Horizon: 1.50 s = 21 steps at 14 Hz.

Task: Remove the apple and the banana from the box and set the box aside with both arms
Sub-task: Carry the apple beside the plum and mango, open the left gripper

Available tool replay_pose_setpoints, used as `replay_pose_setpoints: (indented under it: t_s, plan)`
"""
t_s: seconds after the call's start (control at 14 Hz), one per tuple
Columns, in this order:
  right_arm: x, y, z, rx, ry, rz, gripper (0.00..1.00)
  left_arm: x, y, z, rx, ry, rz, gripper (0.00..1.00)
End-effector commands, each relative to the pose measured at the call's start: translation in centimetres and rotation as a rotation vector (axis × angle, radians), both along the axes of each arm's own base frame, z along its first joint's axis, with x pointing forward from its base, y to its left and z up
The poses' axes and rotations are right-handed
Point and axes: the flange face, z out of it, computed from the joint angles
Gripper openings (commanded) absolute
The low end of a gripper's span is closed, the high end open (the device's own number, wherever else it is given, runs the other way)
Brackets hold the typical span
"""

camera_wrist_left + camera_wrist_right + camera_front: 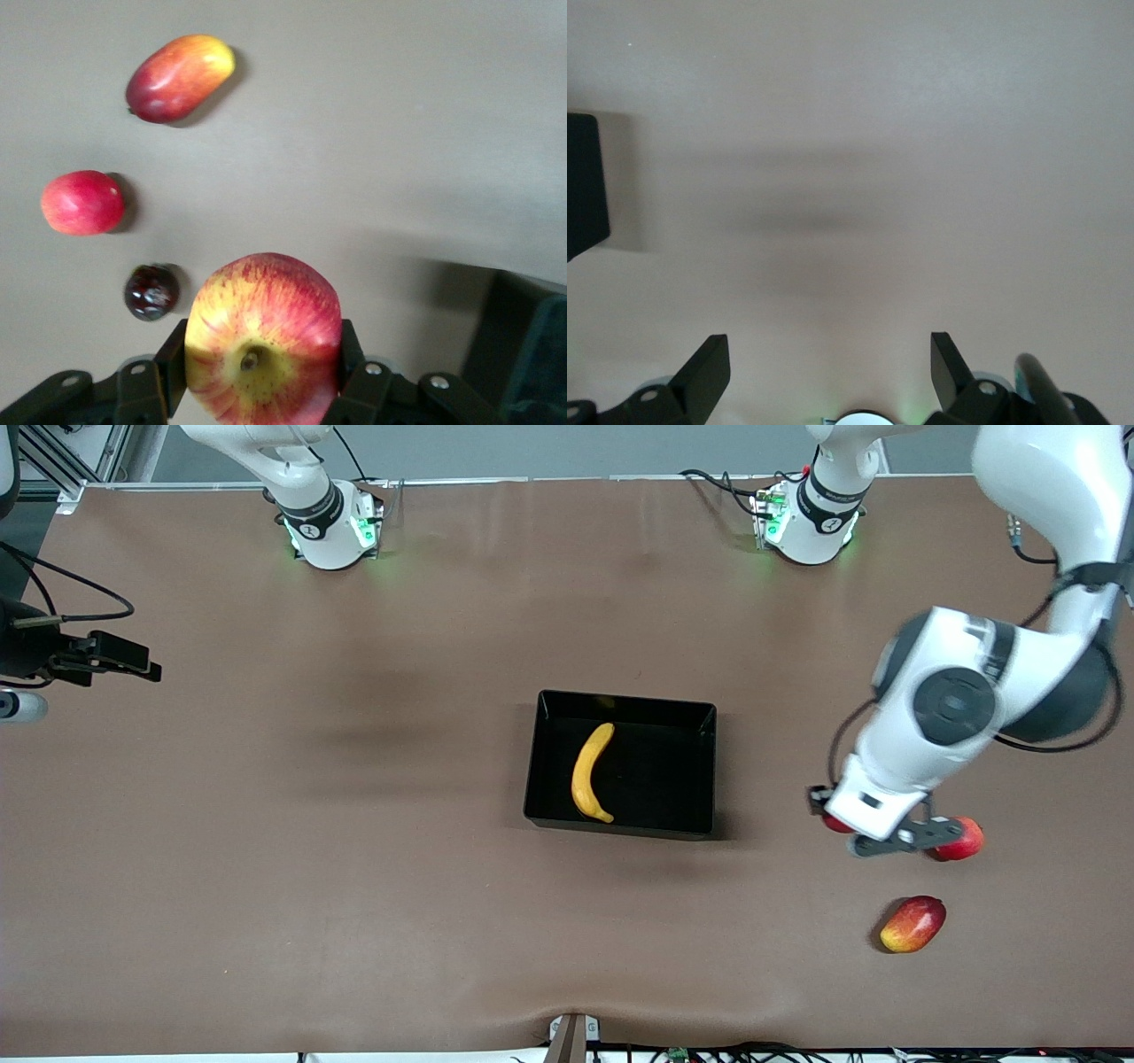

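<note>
The right gripper point(824, 372) waits at the right arm's end of the table, over bare brown table point(354, 824), its fingers spread wide with nothing between them; parked there it probably keeps out of the way until the box needs two arms; toward the middle sits the box point(620, 707), a shallow black tray, with the banana point(592, 772) lying inside it along the wall toward the right arm's end, so that fruit is not yet taken out; at the left arm's end the left gripper point(890, 841) hangs over the table clear of the box, its fingers clamped on the apple point(263, 341), which the left wrist view shows stem dimple toward the camera, gripped across its width, likely so it can be set down among the loose fruit; below it lie a plain pinkish-red round fruit point(82, 203), a small dark round thing point(151, 291) I cannot identify, and the oblong red-and-yellow mango point(913, 924), which lies nearer the front camera than the round fruit; no brand, label or writing can be read on the fruit or box, and the marks on the arm bases are too small to tell.
</note>
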Motion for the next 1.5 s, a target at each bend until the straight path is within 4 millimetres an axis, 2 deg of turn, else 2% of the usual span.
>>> replay_pose_setpoints:
  t_s: [0.0, 0.14, 0.29, 0.43, 0.57, 0.64, 0.93, 1.0, 1.07, 1.14, 1.29, 1.43]
  plan:
    - [-0.1, 0.6, -0.3, 0.022, 0.005, -0.046, 1.00, 1.1, 3.3, -2.8, -0.015, 0.010, -0.035, 0.00]
    - [0.0, 1.1, -0.6, 0.021, 0.008, -0.041, 1.00, 2.3, 7.3, -5.7, -0.003, -0.011, -0.017, 0.00]
    - [0.2, 2.4, -0.5, 0.014, 0.003, -0.058, 1.00, 3.4, 10.4, -9.3, -0.001, -0.036, -0.029, 0.00]
    - [0.8, 3.6, -0.9, 0.004, -0.002, -0.096, 1.00, 3.9, 13.2, -13.2, -0.037, -0.027, -0.022, 0.00]
    - [0.8, 3.9, -1.1, 0.003, 0.001, -0.092, 1.00, 4.4, 15.1, -15.2, -0.079, -0.068, 0.000, 0.00]
    - [0.8, 4.0, -1.2, 0.003, 0.004, -0.090, 1.00, 4.3, 15.6, -16.1, -0.089, -0.065, 0.010, 0.00]
    - [0.8, 5.5, -1.2, 0.001, 0.009, -0.108, 1.00, 4.4, 16.3, -16.8, -0.120, -0.075, 0.040, 0.00]
    - [0.8, 6.6, -1.2, -0.002, 0.011, -0.106, 1.00, 4.3, 16.3, -17.0, -0.126, -0.071, 0.049, 0.04]
    - [0.7, 7.4, -1.2, -0.004, 0.009, -0.112, 1.00, 4.3, 16.2, -17.5, -0.136, -0.064, 0.056, 0.18]
    - [0.7, 8.3, -1.1, -0.006, 0.005, -0.118, 1.00, 4.3, 16.1, -17.6, -0.147, -0.060, 0.064, 0.25]
    - [0.7, 9.7, -1.1, -0.011, 0.004, -0.128, 1.00, 4.2, 15.7, -18.2, -0.169, -0.048, 0.079, 0.23]
    - [0.7, 10.2, -1.1, -0.009, 0.006, -0.136, 1.00, 4.1, 15.6, -18.6, -0.174, -0.048, 0.078, 0.23]
